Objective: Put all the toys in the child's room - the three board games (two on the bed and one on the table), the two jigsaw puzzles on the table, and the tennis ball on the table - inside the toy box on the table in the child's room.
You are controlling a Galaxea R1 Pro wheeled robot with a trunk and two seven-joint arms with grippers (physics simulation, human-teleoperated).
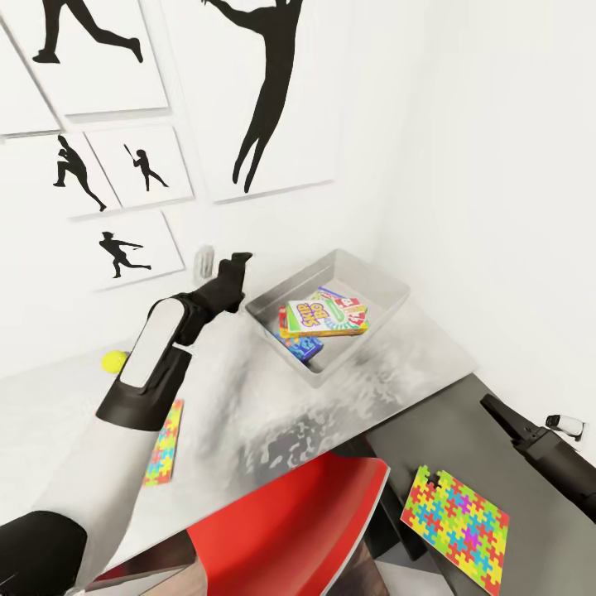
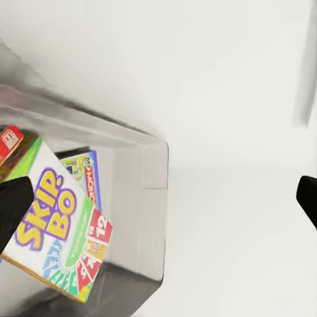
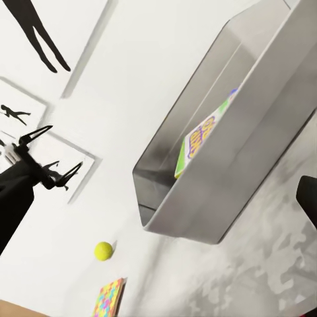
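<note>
The light grey toy box (image 1: pixel 382 285) stands at the table's far end against the wall. In it lies a yellow and green board game (image 1: pixel 321 318) on top of a Monopoly box (image 2: pixel 86 174). My left gripper (image 1: pixel 235 266) hangs open and empty beside the box's left corner (image 2: pixel 155 175). One jigsaw puzzle (image 1: pixel 163 443) lies flat on the table (image 1: pixel 273 397) beside my left forearm, and the tennis ball (image 1: pixel 113 360) rests by the wall. A second jigsaw puzzle (image 1: pixel 456 517) lies on a dark grey surface past the table's edge. My right gripper (image 1: pixel 499 411) is open and empty above it.
A red chair (image 1: pixel 290 530) sits tucked at the table's near edge. Framed silhouette pictures (image 1: pixel 141 165) hang on the wall behind the table. The small grey piece behind my left gripper is part of my arm.
</note>
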